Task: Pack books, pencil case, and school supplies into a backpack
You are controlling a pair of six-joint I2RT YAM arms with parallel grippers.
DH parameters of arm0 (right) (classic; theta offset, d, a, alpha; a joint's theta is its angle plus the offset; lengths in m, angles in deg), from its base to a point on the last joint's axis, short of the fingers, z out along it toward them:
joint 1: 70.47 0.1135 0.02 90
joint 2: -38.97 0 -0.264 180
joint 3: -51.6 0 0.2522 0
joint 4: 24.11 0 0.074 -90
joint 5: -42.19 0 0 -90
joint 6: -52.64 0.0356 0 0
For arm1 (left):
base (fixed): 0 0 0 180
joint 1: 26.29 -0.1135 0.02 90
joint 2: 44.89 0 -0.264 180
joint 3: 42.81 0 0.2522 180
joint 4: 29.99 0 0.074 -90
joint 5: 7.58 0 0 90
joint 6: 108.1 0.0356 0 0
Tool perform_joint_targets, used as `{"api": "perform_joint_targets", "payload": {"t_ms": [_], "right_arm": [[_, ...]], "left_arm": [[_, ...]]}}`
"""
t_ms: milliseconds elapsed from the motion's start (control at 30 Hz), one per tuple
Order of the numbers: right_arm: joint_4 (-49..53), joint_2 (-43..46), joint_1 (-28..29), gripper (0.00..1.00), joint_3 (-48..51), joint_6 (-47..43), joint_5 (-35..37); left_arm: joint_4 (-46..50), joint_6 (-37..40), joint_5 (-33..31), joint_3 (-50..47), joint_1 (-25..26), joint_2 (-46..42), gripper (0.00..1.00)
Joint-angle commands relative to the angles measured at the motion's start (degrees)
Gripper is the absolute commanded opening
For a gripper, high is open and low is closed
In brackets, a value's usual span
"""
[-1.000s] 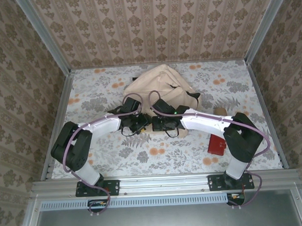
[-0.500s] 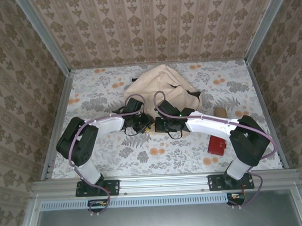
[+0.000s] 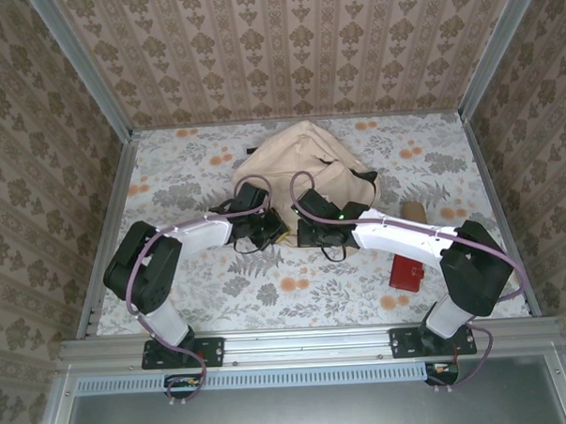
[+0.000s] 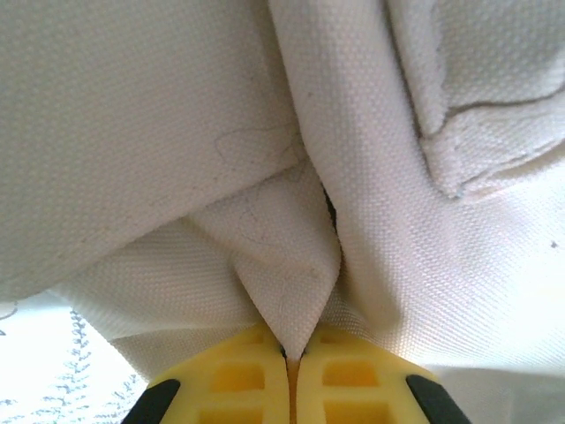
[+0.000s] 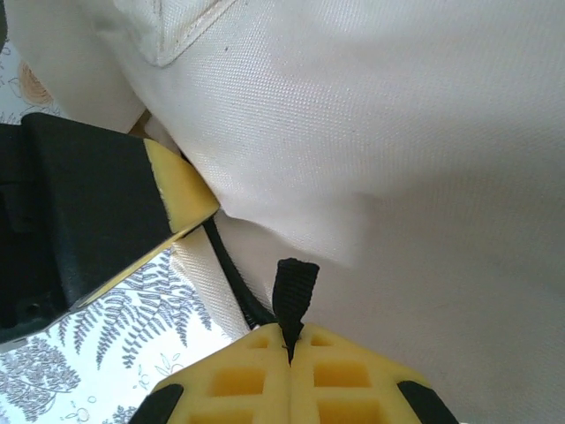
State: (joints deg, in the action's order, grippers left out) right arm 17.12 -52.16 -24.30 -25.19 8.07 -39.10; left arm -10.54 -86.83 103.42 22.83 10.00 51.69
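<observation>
Left gripper [image 4: 291,358] pinching backpack [image 3: 304,164] fabric; right gripper [image 5: 290,349] clamping black zipper tab [image 5: 294,291], red pouch [image 3: 406,274] apart

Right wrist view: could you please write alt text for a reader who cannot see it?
The right gripper, its yellow jaws closed, pinches a black fabric tab on the cream backpack, whose cloth spreads above and to the right. A fern-printed tablecloth shows at lower left.

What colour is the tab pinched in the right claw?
Black. The tab shows best in the right wrist view, against the cream backpack.
</observation>
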Motion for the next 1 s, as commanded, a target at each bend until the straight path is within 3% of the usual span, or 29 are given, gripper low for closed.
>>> {"api": "perform_joint_targets", "payload": {"t_ms": [0, 500, 967], "right_arm": [[9.3, 2.8, 0.0, 0.0, -2.1, -2.0, 7.6], [18.7, 4.3, 0.1, 0.0, -5.7, -1.1, 20.9], [19.9, 5.7, -0.8, 0.0, -9.5, -4.6, 26.7]], "left_arm": [[2.0, 2.1, -5.5, -0.9, -2.1, -1.5, 0.0], [4.1, 4.3, -7.3, -2.7, -5.9, -5.5, 0.0], [6.8, 5.8, -9.1, -4.7, -9.7, -10.2, 0.0]]}}
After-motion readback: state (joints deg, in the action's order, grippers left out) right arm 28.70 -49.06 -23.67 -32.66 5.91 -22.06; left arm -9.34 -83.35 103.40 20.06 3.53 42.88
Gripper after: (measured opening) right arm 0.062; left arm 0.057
